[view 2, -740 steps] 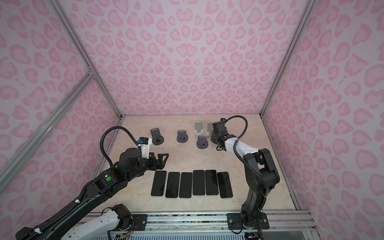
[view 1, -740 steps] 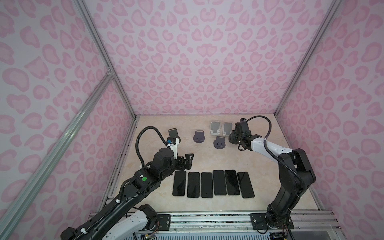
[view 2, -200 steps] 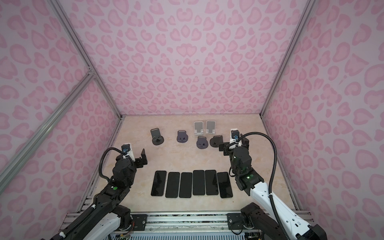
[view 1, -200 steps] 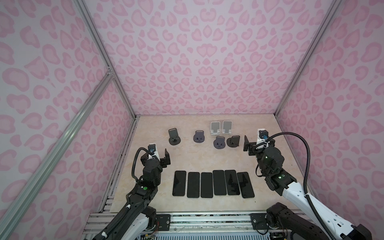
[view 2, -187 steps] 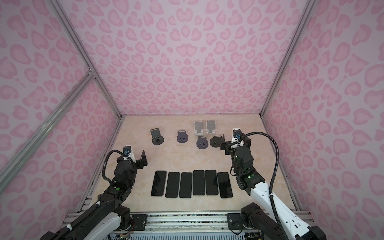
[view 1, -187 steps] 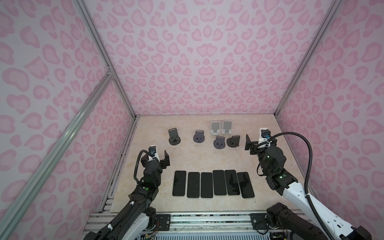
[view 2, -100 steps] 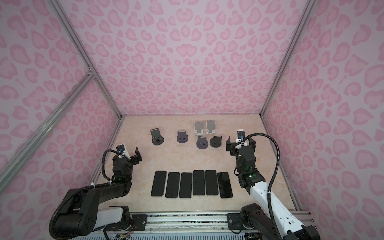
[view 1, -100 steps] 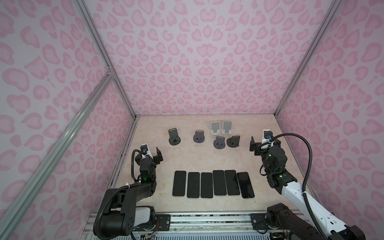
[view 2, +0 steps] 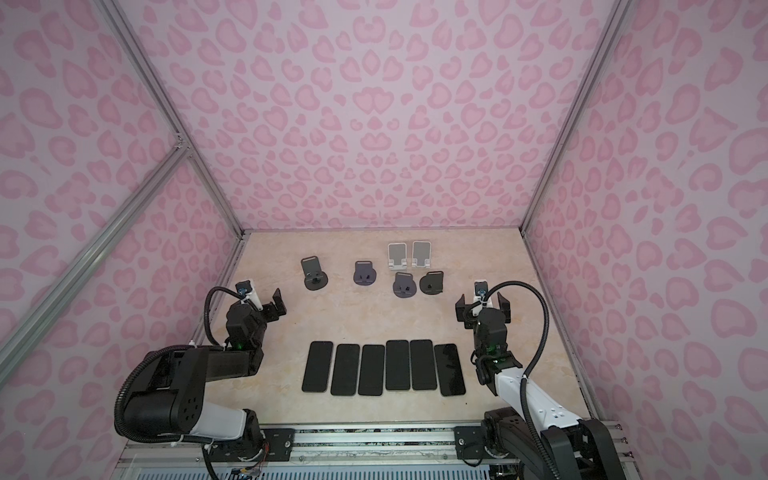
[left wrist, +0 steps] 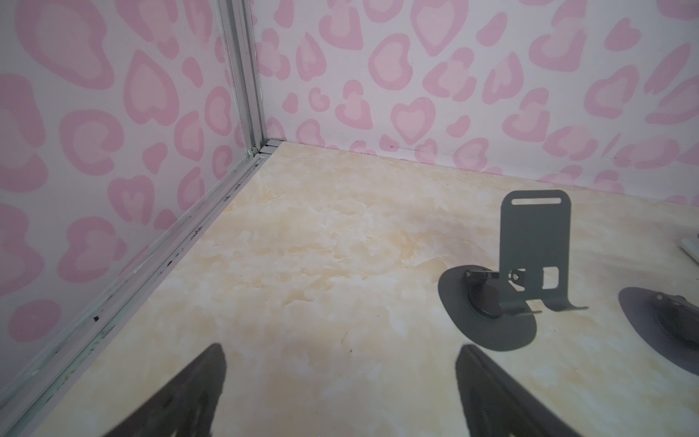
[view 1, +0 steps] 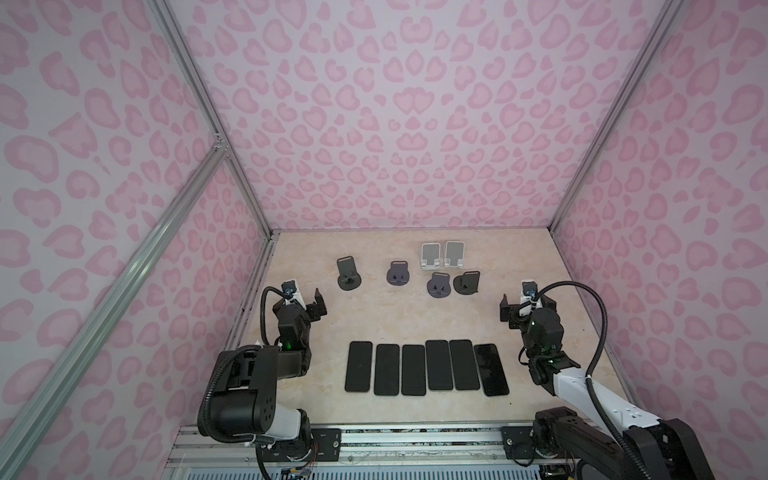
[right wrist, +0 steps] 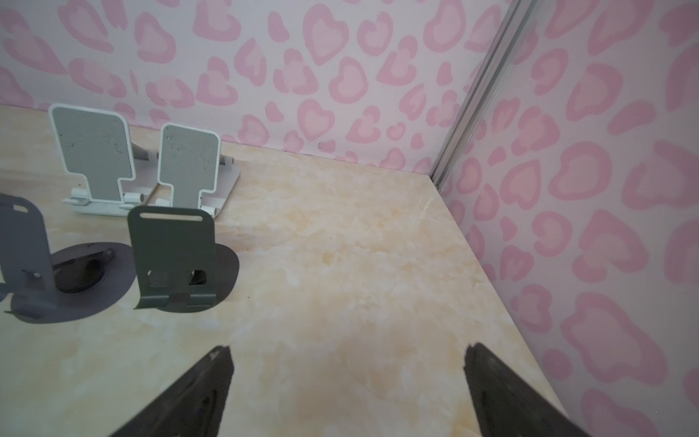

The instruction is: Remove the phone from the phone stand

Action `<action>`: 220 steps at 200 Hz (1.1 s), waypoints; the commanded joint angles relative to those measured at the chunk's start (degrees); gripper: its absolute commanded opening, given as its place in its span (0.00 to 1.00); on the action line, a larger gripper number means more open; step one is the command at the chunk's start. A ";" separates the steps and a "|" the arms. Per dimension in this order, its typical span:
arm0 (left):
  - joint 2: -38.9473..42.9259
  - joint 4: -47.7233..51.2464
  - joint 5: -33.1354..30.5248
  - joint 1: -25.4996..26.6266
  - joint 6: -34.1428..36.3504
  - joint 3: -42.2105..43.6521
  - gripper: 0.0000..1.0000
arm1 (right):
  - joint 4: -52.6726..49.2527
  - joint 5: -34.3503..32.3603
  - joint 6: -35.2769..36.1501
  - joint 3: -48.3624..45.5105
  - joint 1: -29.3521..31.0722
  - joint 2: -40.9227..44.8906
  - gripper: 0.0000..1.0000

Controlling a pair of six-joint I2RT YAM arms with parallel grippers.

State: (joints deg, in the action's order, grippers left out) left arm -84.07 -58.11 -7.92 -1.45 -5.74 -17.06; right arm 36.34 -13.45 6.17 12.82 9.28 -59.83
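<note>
Phones, six flat black slabs point(view 1: 439, 365), are showing only in both top views, at six o'clock; left gripper point(left wrist: 340, 348) and right gripper point(right wrist: 348, 347) jaws are gaping wide, holding nothing.

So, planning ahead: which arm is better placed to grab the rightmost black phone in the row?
Likely right: the right tool, open, sits nearest the rightmost black phone; the left tool is past the row's other end.
</note>
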 commanded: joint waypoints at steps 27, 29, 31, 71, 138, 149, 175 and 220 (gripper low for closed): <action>-0.30 0.66 -1.39 0.94 1.69 -1.20 0.98 | 42.22 3.42 -2.22 -9.35 -2.51 -20.82 1.00; -0.37 0.64 -1.39 0.99 1.72 -1.15 0.98 | 44.76 3.39 -2.09 -9.73 -2.51 -22.47 1.00; -0.38 0.63 -1.39 0.99 1.70 -1.14 0.97 | 47.31 3.31 -1.99 -10.05 -2.49 -24.24 1.00; -0.31 0.74 -1.53 1.07 1.70 -1.21 0.98 | 39.62 -11.54 -3.60 -0.70 -0.21 -31.85 1.00; -0.30 0.87 -1.56 1.09 1.74 -1.17 0.98 | 26.99 -7.08 -9.58 4.33 -5.66 -30.20 1.00; -0.22 0.85 -1.54 1.09 1.70 -1.17 0.98 | 26.93 -7.07 -9.60 4.39 -5.67 -30.15 1.00; -0.29 0.80 -1.54 1.16 1.69 -1.20 0.98 | 26.95 -7.13 -9.60 4.32 -5.67 -30.15 1.00; -0.28 0.82 -1.56 1.07 1.75 -1.22 0.98 | 26.95 -7.11 -9.52 4.36 -5.60 -30.17 1.00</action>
State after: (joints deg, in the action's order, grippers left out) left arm -84.16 -56.64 -9.23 -0.32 -4.51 -17.80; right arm 63.53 -20.51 -2.87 17.15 3.64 -89.95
